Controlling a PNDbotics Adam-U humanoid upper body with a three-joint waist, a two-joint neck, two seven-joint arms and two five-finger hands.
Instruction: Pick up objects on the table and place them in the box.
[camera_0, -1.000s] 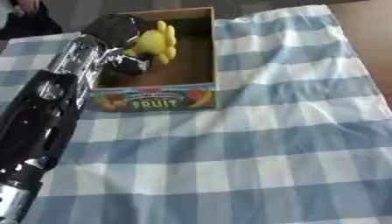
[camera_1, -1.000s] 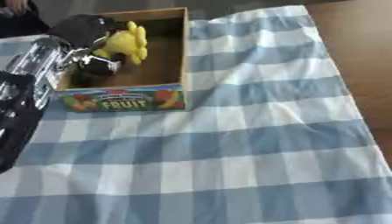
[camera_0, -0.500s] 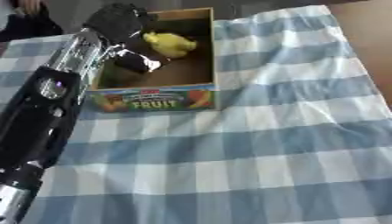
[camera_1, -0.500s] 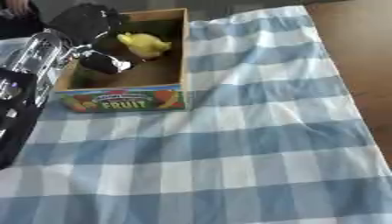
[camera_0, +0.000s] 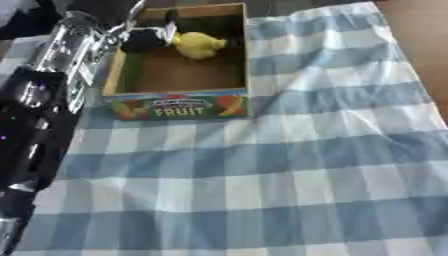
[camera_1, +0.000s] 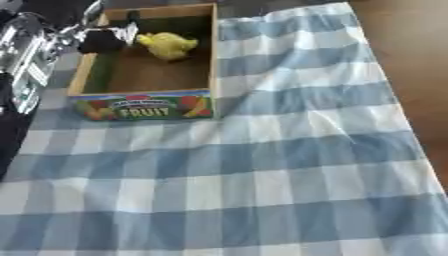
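Yellow fruit (camera_0: 199, 45) is now lying loose on the floor of the box (camera_0: 179, 102), at the far end, just beside the fingertips of the left hand (camera_0: 144, 40). A second ago it was held up above the box, pinched at the fingers; half a second ago it had been let fall inside, with the hand over the far-left part of the box. Now the hand has been drawn back toward the far-left corner, and a narrow gap can be made out between its dark fingers and the fruit. The fingers appear relaxed and nothing is held in them, though blur leaves the exact pose uncertain. The arm is laid along the left side, over the box's left wall.

So the drop is judged done for this piece. No other loose object is seen on the checked cloth (camera_1: 289, 150) away from the hand, to its right or nearer the body. The right hand is not shown in either view.
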